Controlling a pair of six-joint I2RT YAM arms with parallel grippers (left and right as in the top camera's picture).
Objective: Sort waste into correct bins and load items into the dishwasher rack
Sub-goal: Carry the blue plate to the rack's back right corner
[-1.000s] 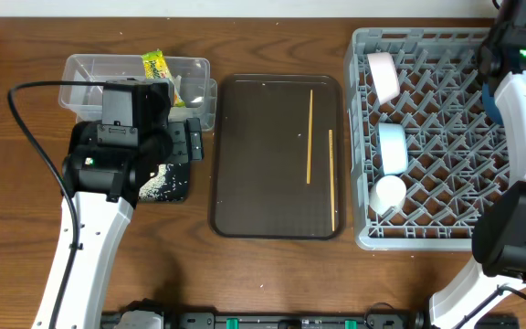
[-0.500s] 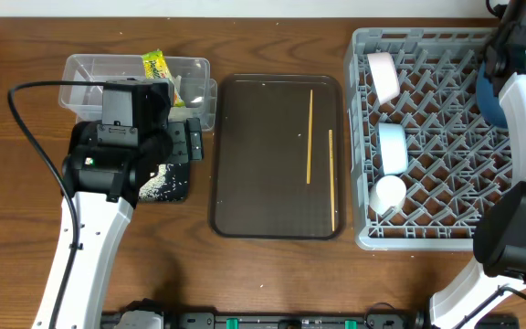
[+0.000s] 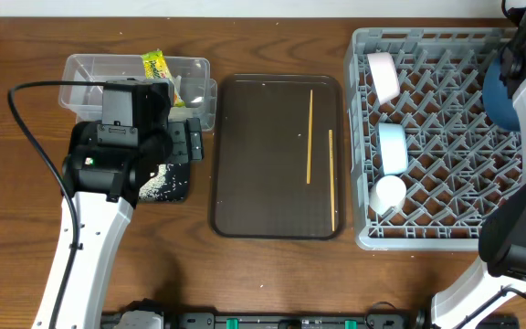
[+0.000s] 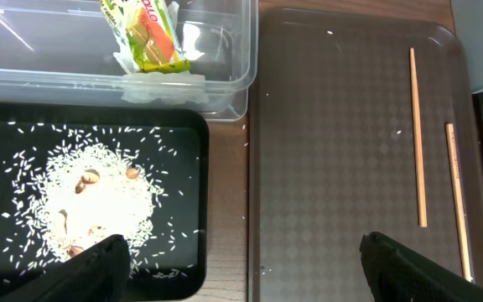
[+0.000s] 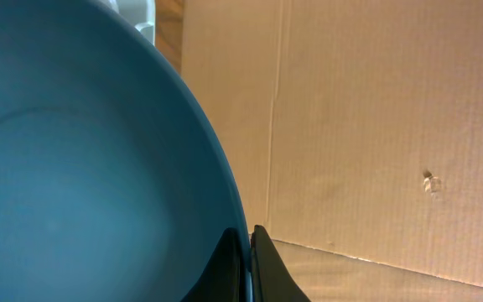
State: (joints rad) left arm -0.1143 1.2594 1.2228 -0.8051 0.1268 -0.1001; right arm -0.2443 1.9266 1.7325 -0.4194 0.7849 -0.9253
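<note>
Loading of the rack (image 3: 446,128) is the step in hand. On the right arm, the right claw (image 5: 248,260) is closed narrow on the rim of the dark blue dish (image 3: 495,96), at the rack's right edge. The next move calls for lowering the dish on edge between peg rows, clear of the white bowl (image 3: 383,75), light blue bowl (image 3: 392,148) and cup (image 3: 390,192). The left claw (image 4: 241,252) is spread wide and holds nothing, above the black tray (image 4: 187,143) of rice (image 4: 99,201), near the tub (image 4: 57,50) holding the wrapper (image 4: 145,33). Two chopsticks (image 3: 310,135) lie unloaded on the brown tray (image 3: 254,164). The right arm hides most of the dish from overhead, so its height above the pegs cannot be judged.
</note>
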